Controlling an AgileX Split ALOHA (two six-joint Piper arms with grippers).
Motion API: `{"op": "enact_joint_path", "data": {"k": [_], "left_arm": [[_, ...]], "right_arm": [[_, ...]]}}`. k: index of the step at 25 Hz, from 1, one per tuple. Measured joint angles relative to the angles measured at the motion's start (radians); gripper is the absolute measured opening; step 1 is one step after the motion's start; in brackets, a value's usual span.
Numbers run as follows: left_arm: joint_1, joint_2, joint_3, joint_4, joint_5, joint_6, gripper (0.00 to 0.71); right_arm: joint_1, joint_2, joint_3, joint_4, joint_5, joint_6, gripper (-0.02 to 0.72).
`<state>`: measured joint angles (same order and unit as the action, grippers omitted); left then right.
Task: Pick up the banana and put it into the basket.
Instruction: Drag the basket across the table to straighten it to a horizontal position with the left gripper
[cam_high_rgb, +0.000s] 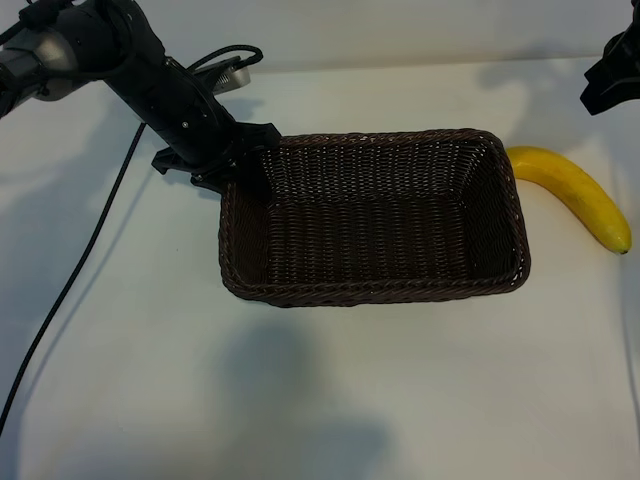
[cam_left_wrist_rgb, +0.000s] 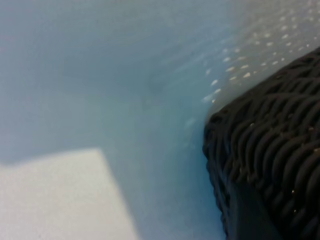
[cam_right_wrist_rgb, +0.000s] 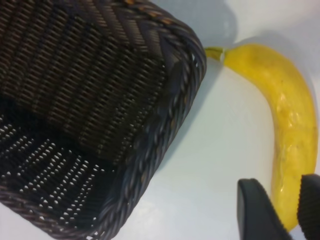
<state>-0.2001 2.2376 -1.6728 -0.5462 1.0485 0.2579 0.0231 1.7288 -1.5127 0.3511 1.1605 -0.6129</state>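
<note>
Yellow banana (cam_high_rgb: 575, 192) lies on the desk, by the wicker basket (cam_high_rgb: 375, 290), near the right edge.
Right gripper (cam_right_wrist_rgb: 280, 207) hovers part-open, empty; it should be centred astride the fruit; left gripper (cam_high_rgb: 222, 165) grips the basket's far left corner.

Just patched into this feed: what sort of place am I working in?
Probably a lab test bench: a plain white table, a lone wicker basket with a banana beside it, and a loose black cable.

Black jointed left arm (cam_high_rgb: 150, 80) — grey shoulder segment, trailing black cable (cam_high_rgb: 70, 280).
</note>
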Motion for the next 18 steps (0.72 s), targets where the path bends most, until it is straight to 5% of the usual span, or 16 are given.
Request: {"op": "enact_joint_path", "data": {"k": [6, 12, 18], "left_arm": [[0.000, 0.000, 0.000, -0.001, -0.002, -0.002, 0.312], [0.000, 0.000, 0.000, -0.008, -0.002, -0.030, 0.460], [0.000, 0.000, 0.000, -0.002, 0.000, -0.046, 0.494]], "right_arm": [[0.000, 0.000, 0.000, 0.000, -0.001, 0.000, 0.250], [0.000, 0.000, 0.000, 0.000, -0.001, 0.000, 0.249], [0.000, 0.000, 0.000, 0.000, -0.003, 0.000, 0.249]]}}
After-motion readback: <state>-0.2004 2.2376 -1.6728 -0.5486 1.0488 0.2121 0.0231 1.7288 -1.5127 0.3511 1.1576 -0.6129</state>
